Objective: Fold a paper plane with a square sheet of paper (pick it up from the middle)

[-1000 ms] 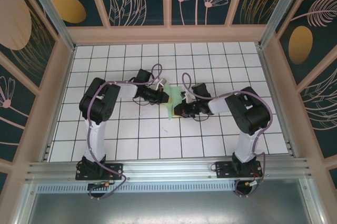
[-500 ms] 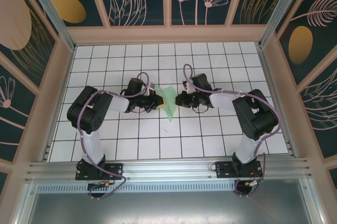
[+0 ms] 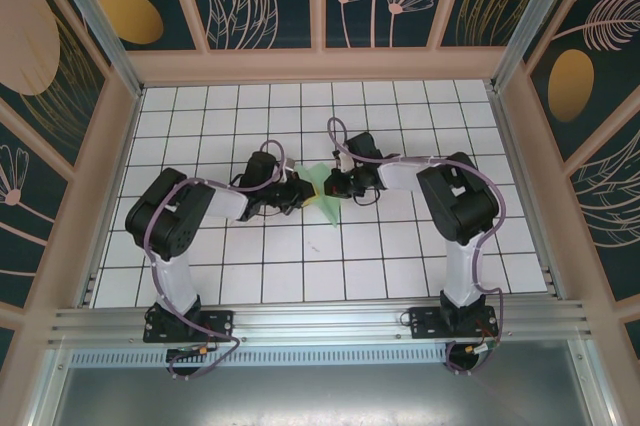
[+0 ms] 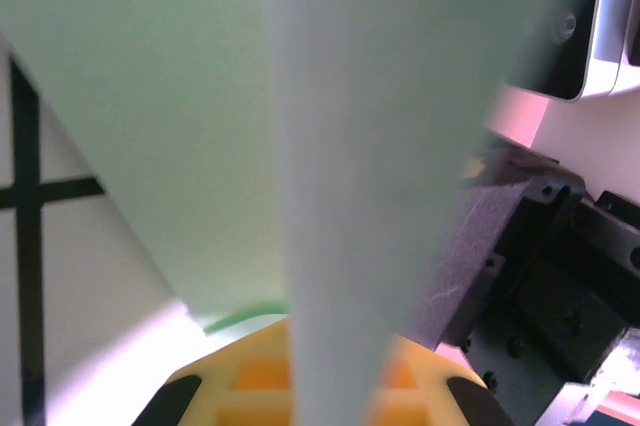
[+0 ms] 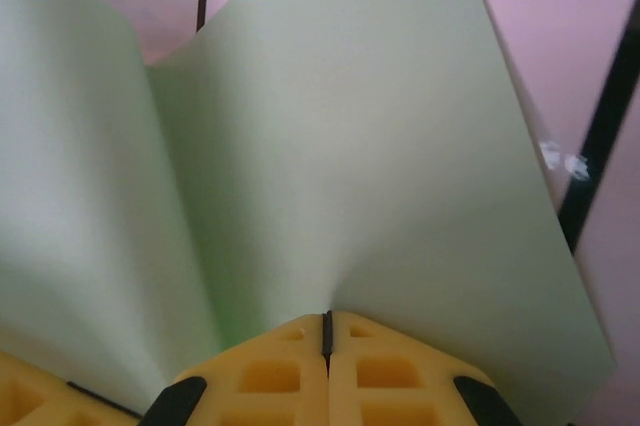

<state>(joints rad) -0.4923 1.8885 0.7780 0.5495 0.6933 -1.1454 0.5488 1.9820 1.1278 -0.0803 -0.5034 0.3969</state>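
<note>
The square sheet of paper (image 3: pixel 325 204), pale green, is folded into a wedge whose point faces the near edge. It hangs between my two grippers over the middle of the table. My left gripper (image 3: pixel 303 194) is shut on its left side. In the left wrist view a folded flap of paper (image 4: pixel 200 96) runs down between the yellow fingers of the left gripper (image 4: pixel 335 346). My right gripper (image 3: pixel 335 186) meets the paper from the right. In the right wrist view the right gripper (image 5: pixel 327 318) is shut, with the paper (image 5: pixel 330 146) puckered at its tips. The paper plane is not yet made.
The table (image 3: pixel 250 276) is white tiles with black grid lines, fenced by a wooden frame (image 3: pixel 110 176) on three sides. An aluminium rail (image 3: pixel 320 321) runs along the near edge. The right arm's black body (image 4: pixel 540 276) sits close beside the paper in the left wrist view.
My right gripper has moved away from the near edge and then left, closer to the left gripper. The left gripper shifted slightly left. The paper turned, so its point now faces the near edge.
</note>
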